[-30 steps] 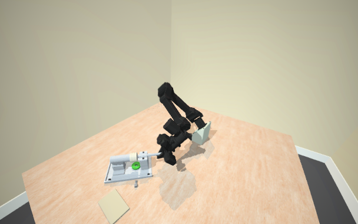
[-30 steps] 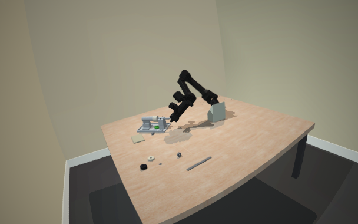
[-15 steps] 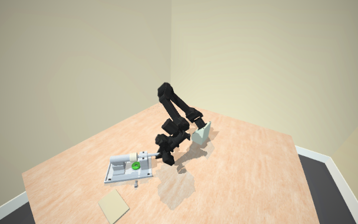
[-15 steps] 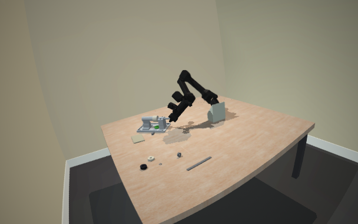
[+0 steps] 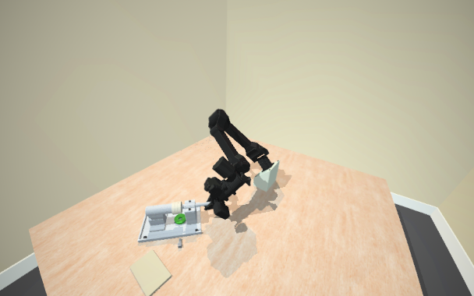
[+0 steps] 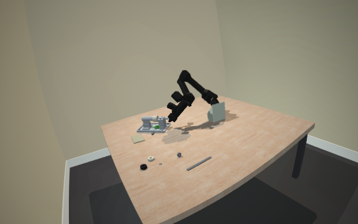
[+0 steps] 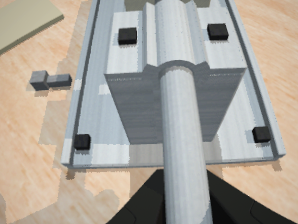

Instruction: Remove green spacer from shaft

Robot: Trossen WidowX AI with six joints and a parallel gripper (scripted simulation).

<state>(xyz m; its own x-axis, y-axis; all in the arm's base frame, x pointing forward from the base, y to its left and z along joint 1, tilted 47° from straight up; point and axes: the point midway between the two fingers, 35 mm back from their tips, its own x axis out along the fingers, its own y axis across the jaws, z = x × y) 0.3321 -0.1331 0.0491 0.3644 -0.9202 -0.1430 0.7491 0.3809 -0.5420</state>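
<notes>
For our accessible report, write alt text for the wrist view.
The fingers are shut on a pale round shaft that runs into a grey block. The block stands on a rimmed base plate with black bolts; a small grey part lies beside it, left in the picture.

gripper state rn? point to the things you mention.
Gripper [image 5: 210,206] [image 6: 171,120] [image 7: 180,177]: closed on the shaft [image 5: 200,204] [image 7: 181,120].
</notes>
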